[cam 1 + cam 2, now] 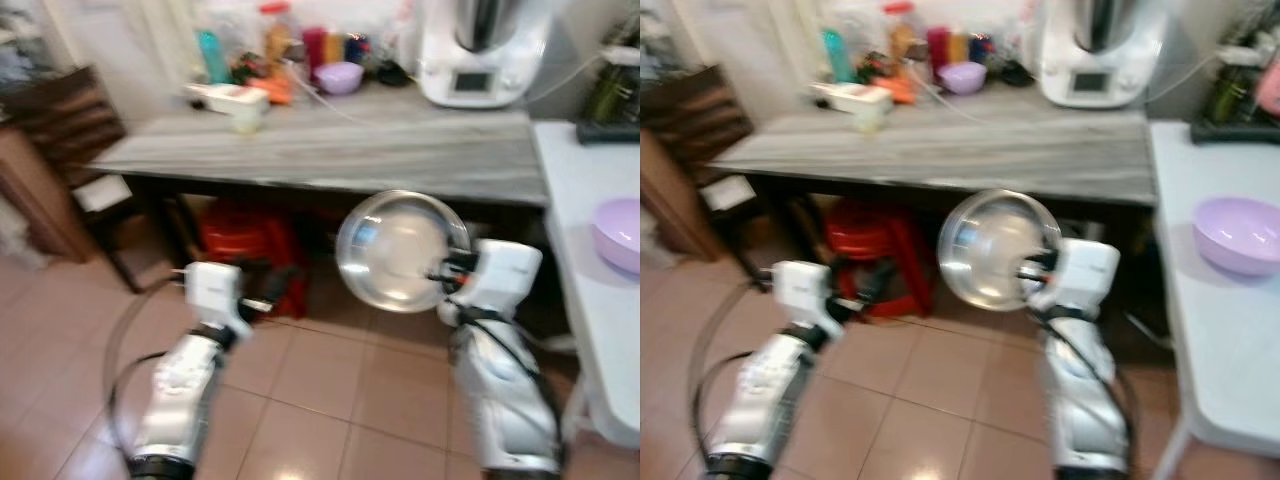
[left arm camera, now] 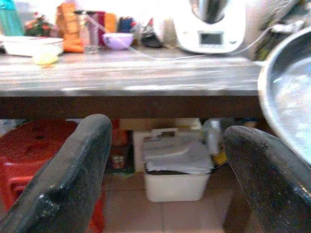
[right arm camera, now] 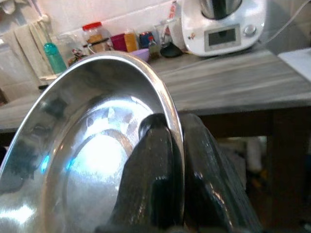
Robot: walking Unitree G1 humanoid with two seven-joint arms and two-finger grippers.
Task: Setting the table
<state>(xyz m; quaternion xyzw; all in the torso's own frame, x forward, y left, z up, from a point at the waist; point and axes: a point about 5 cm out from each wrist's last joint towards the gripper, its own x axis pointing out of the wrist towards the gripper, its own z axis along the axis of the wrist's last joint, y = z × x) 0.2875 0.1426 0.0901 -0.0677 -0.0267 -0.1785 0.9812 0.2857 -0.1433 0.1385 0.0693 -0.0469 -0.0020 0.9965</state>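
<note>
A round steel plate [image 1: 400, 250] hangs upright in front of the grey wooden table [image 1: 330, 150], its rim pinched by my right gripper [image 1: 443, 275]. In the right wrist view the two black fingers [image 3: 155, 174] clamp the plate's edge [image 3: 97, 155]. My left gripper [image 1: 262, 303] is held low to the left, open and with nothing in it; its fingers [image 2: 73, 174] stand wide apart in the left wrist view. A lilac bowl [image 1: 1238, 232] rests on the white table [image 1: 1210, 330] at the right.
The grey table's back holds bottles, jars, a small lilac bowl [image 1: 340, 76] and a white kitchen machine [image 1: 480, 55]. Under it stand a red stool [image 1: 245, 245] and a white bin [image 2: 175, 167]. A dark wooden chair [image 1: 50, 160] is at the left. Tiled floor lies below.
</note>
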